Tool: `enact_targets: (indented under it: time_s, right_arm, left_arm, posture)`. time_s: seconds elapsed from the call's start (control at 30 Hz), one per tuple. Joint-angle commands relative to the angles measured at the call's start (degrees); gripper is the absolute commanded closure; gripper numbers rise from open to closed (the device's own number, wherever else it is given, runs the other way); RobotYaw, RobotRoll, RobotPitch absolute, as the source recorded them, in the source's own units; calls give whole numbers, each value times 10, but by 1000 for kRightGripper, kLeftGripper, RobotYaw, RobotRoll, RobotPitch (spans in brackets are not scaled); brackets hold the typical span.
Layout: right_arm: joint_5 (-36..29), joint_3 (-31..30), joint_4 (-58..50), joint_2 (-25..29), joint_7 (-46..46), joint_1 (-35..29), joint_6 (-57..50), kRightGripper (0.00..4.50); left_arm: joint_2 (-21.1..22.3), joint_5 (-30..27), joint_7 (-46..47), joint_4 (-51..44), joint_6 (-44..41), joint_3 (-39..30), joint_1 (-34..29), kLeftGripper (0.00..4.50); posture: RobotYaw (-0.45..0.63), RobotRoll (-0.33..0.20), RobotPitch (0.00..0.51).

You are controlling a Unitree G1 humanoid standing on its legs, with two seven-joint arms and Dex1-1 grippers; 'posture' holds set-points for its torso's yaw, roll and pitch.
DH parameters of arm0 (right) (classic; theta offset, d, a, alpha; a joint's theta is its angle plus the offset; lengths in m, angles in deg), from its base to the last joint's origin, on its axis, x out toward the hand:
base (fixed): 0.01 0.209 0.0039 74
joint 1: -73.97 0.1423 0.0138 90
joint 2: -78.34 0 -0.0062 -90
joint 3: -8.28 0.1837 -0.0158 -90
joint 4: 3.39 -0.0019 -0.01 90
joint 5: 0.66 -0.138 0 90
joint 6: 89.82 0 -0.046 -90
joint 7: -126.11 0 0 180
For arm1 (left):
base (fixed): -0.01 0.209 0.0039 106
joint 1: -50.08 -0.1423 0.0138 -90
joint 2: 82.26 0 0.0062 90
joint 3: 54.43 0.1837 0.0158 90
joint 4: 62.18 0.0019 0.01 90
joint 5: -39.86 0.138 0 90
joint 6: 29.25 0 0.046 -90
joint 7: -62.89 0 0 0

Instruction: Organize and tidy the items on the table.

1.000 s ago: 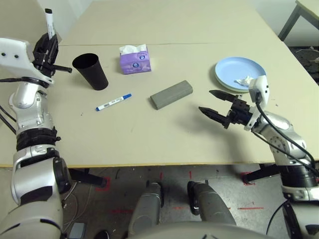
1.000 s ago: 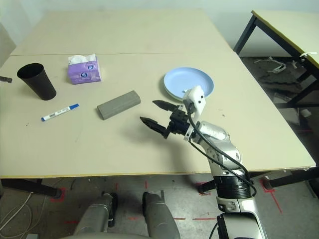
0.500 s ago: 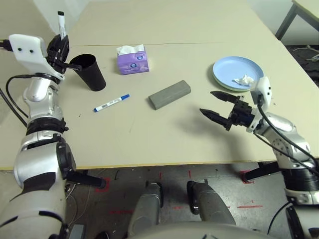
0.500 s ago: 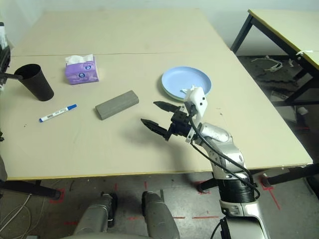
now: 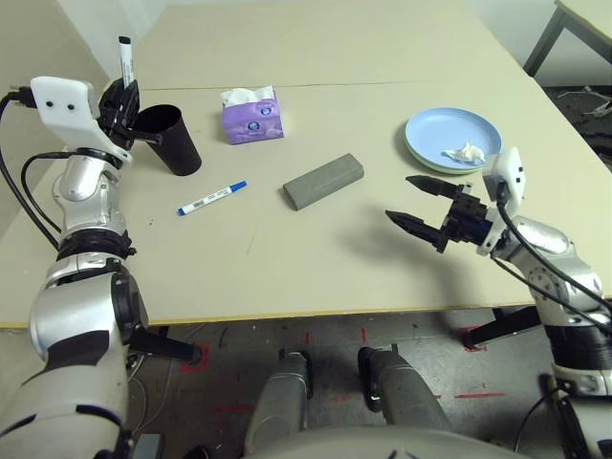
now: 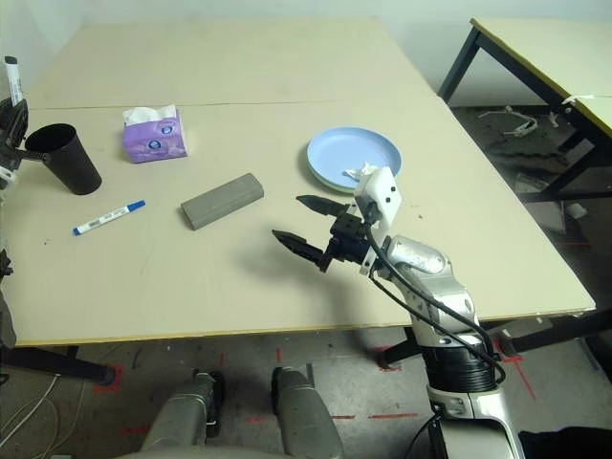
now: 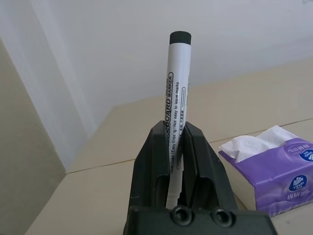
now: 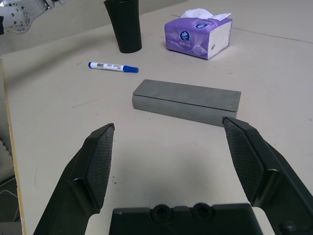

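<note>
My left gripper (image 5: 119,98) is shut on a white marker with a black cap (image 5: 125,59), holding it upright just left of the rim of the black cup (image 5: 173,140). In the left wrist view the marker (image 7: 175,98) stands between the fingers (image 7: 195,147). A blue-capped marker (image 5: 212,197) lies on the table (image 5: 287,258) in front of the cup. The grey glasses case (image 5: 323,181) lies mid-table. My right gripper (image 5: 400,198) hovers open, right of the case and apart from it. A white tissue wad (image 5: 465,152) rests on the blue plate (image 5: 430,134), which sits on a greenish one.
A purple tissue pack (image 5: 253,115) stands behind the case, right of the cup. A seam (image 5: 363,84) crosses the table behind it. A second table's leg (image 6: 457,57) shows at the far right. The tabletop's front edge (image 5: 287,316) runs below both arms.
The left gripper with the black-capped marker has moved right, closer to the cup's rim. The right gripper has hardly moved. The view has shifted slightly.
</note>
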Motion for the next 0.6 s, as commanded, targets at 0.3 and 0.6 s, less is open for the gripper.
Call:
enact_targets:
  time_s: [0.3,0.6]
  right_arm:
    - [-2,5,0,7,-11,-4,2,0]
    - [-5,3,-20,11,-10,-21,-5,0]
  left_arm:
    - [24,15,-4,3,8,10,-15,4233]
    - [23,12,-6,0,12,7,-17,4233]
  posture:
    - [-156,0,196]
    - [-155,0,205]
